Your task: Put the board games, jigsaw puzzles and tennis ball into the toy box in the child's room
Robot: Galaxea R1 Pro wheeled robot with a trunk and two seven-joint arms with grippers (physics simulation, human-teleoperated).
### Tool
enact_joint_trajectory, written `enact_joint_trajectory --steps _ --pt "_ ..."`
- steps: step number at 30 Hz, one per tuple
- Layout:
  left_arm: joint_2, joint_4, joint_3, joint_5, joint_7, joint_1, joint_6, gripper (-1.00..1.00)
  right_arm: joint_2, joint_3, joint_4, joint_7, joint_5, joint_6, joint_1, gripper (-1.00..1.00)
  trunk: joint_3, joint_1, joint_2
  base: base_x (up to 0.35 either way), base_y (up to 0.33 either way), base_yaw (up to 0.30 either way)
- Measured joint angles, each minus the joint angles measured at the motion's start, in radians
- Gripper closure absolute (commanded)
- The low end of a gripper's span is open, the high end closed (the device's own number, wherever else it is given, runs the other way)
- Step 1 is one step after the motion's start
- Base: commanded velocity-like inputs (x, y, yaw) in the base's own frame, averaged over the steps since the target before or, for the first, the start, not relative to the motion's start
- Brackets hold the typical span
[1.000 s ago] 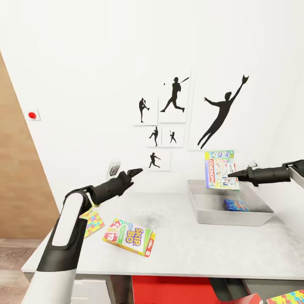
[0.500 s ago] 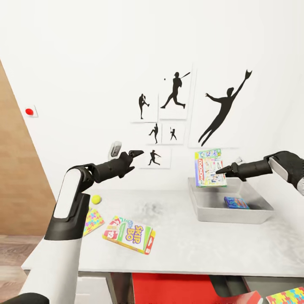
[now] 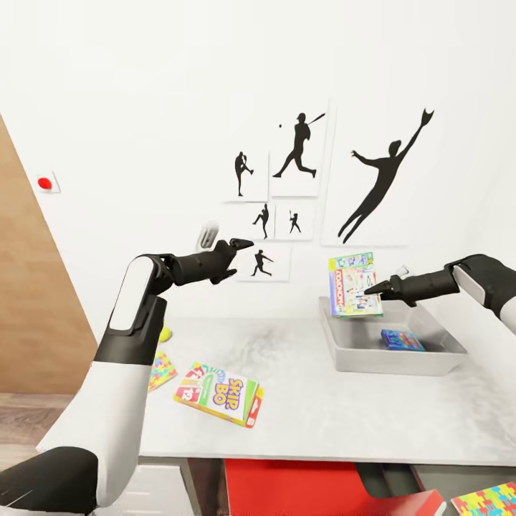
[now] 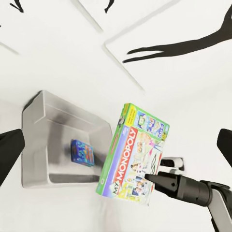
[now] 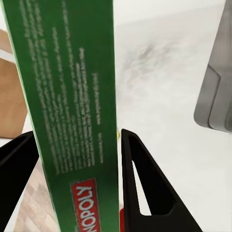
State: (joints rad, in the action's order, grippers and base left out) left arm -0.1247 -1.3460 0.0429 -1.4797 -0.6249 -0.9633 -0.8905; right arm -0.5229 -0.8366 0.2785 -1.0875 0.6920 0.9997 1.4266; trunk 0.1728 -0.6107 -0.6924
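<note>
Tennis ball (image 3: 165,333) & one jigsaw puzzle (image 3: 160,369) partly behind left arm; other puzzle (image 3: 489,499) cut off.

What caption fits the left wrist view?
Right gripper holds the green-edged Monopoly box above the grey toy box.

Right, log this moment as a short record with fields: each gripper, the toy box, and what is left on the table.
right gripper: shut on the green-edged Monopoly box, held upright above the toy box's near-left end
left gripper: raised before the wall, empty, open
toy box: holds the small blue game box
table: SKIP BO box lying flat, one jigsaw puzzle and the tennis ball partly behind the left arm
</note>
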Motion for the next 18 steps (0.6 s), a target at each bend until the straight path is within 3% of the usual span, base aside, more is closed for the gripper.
enact_joint_trajectory --steps 9,18 --pt "-0.009 0.142 0.014 -0.039 -0.003 -0.103 0.001 -1.00 -0.011 0.002 -0.006 0.002 0.001 0.001 0.017 1.00 0.015 0.000 0.000 0.000 0.000 0.000" --pt "-0.014 0.181 0.026 -0.050 -0.005 -0.129 0.001 -1.00 -0.015 0.006 -0.004 0.002 0.004 -0.012 0.021 1.00 0.021 0.000 0.000 0.000 0.000 0.000"
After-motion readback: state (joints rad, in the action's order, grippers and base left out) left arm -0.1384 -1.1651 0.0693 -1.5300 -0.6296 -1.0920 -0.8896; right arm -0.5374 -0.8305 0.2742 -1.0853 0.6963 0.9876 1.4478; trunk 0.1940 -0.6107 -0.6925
